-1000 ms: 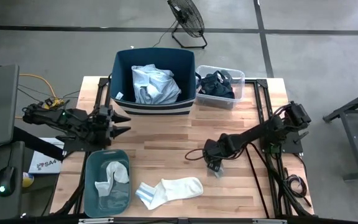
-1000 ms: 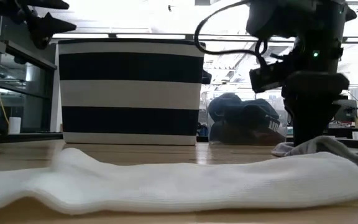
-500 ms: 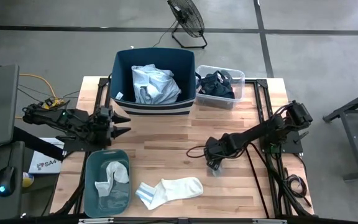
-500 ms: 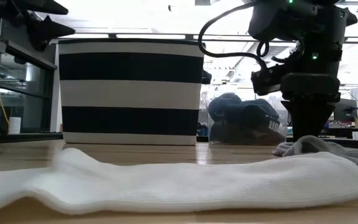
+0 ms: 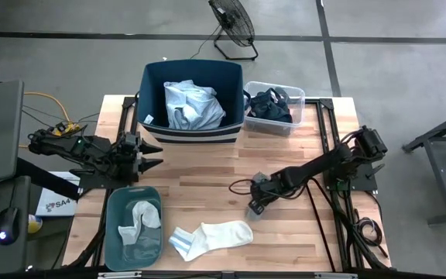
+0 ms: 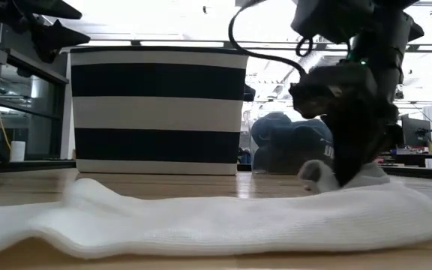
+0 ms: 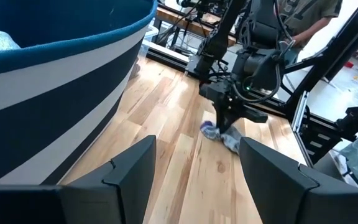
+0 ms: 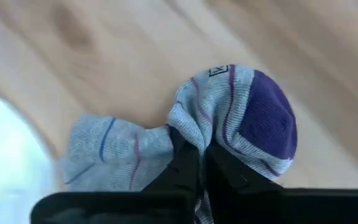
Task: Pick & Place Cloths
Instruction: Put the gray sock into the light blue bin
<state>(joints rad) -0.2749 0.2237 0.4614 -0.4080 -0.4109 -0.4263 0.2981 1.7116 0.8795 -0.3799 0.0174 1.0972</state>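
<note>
A grey sock with a purple toe is bunched under my right gripper, which is shut on it at the table's middle right. A white sock lies flat near the front edge. The teal tub at the front left holds another pale sock. The navy bin at the back holds a light blue shirt. My left gripper hovers open at the table's left, beside the bin, touching nothing. My right gripper pinches a gathered fold in the grey sock's middle between its two shut fingers, coming from above and pointing down. The purple toe and the striped leg end sag on either side. Whether they rest on the table, I cannot tell.
A clear box with dark clothes stands right of the bin. Bare wood lies between the bin and the white sock. A floor fan stands beyond the table. A person is behind the table's right side.
My right gripper has shut on the grey sock and shifted a little toward the table's left edge. The sock, earlier spread loosely under the open fingers, is now bunched up and drawn along with the gripper.
</note>
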